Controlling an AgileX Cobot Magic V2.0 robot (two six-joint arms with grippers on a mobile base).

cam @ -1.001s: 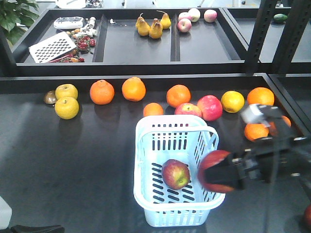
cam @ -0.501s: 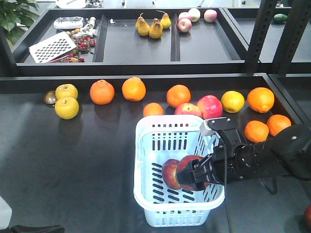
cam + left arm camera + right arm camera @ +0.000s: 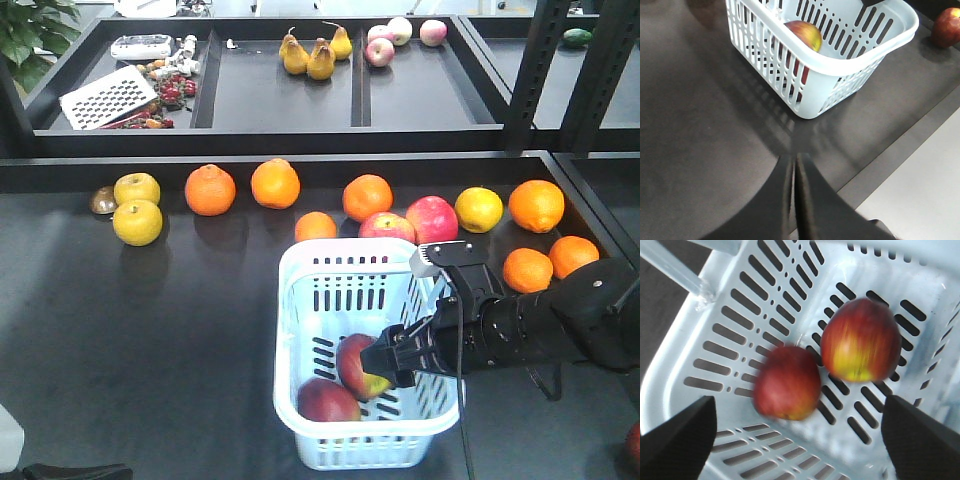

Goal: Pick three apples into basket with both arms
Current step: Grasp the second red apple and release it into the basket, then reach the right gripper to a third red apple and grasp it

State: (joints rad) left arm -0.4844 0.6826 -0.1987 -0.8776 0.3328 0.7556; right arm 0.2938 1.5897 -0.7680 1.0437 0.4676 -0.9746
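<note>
The pale blue-white basket (image 3: pixel 291 300) stands at the table's middle front. Two maroon-red apples lie in it, one at the near end (image 3: pixel 327 401) and one beside it (image 3: pixel 358 364). My right gripper (image 3: pixel 388 357) hangs open and empty just over them. In the right wrist view its wide-apart fingers frame the basket floor (image 3: pixel 740 315), with a blurred apple (image 3: pixel 786 382) and a sharper apple (image 3: pixel 860 340). A third apple (image 3: pixel 946 27) lies on the table right of the basket (image 3: pixel 850 62). My left gripper (image 3: pixel 794 167) is shut and empty, low over the table before the basket.
A row of oranges (image 3: pixel 275 183), pink-red apples (image 3: pixel 432 220) and yellow fruit (image 3: pixel 137 222) lies behind the basket. Two oranges (image 3: pixel 527 270) sit right of it, by my right arm. Shelf trays with pears (image 3: pixel 308 55) stand at the back. The table's front edge (image 3: pixel 900 150) runs near my left gripper.
My right gripper carried an apple from the right over the basket, then opened. The apple dropped in, so two apples now lie in the basket.
</note>
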